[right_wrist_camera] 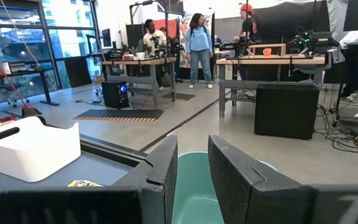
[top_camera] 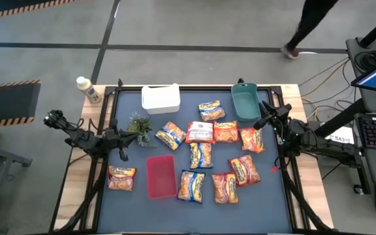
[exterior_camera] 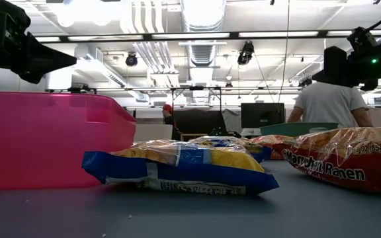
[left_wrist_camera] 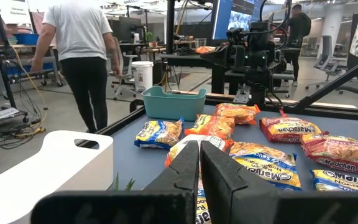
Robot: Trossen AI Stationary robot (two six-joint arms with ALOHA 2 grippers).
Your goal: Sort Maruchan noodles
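Observation:
About a dozen Maruchan noodle packets (top_camera: 201,155) lie flat and scattered on the dark table top. Most are in the middle and right; one lies alone near the left edge (top_camera: 121,177). In the low view a blue-trimmed packet (exterior_camera: 177,166) lies in front and a red-trimmed one (exterior_camera: 356,158) at right. My left gripper (top_camera: 128,138) (left_wrist_camera: 199,163) hovers shut beside the small green plant (top_camera: 139,128), above the table. My right gripper (top_camera: 259,123) (right_wrist_camera: 192,163) hovers slightly open at the near right corner of the teal bin (top_camera: 245,101) (right_wrist_camera: 194,186). Neither touches anything.
A tall-sided pinkish-red bin (top_camera: 160,176) (exterior_camera: 45,139) lies near the front, left of centre. A white bin (top_camera: 160,98) and the teal bin stand along the far edge. A white bottle (top_camera: 89,89) stands off the far left corner. People walk in the room beyond.

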